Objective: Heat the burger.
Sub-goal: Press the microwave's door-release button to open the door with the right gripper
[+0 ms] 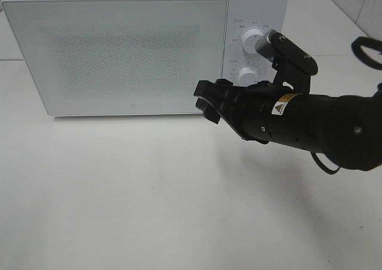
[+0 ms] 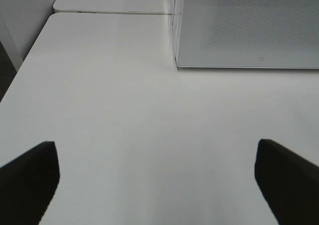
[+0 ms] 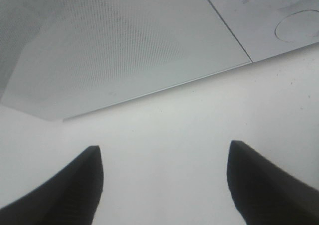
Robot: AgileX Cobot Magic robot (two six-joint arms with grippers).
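White microwave (image 1: 143,52) standing on a white table (image 1: 131,198), with its door (image 1: 113,61) closed; the dotted window of the door is opaque in all three views. To the right of the door, the control panel (image 1: 234,58) carries two round knobs, one above the other: the upper knob (image 1: 248,42) is partly covered by the wrist camera (image 1: 293,56) of the right arm, while the lower knob (image 1: 245,75) is in full view. The black right arm (image 1: 322,126) enters from the right edge of the high view and reaches leftward above the table, casting a soft shadow on the surface beneath it. The right gripper (image 1: 206,100) lies in front of the lower right corner of the door. In the right wrist view its two dark fingers (image 3: 65,190) stand well apart with only bare tabletop between them, so nothing is clamped; a strip of table separates the fingertips from the bottom edge of the door, and the lower knob shows at the border of that view. The left gripper (image 2: 159,185) falls outside the high view. The left wrist view shows its fingers (image 2: 30,180) spread wide and empty over bare tabletop, facing the lower left front corner of the microwave, from which they are well apart. The burger appears in none of the three views; its position cannot be told, since the closed door conceals the interior of the microwave.
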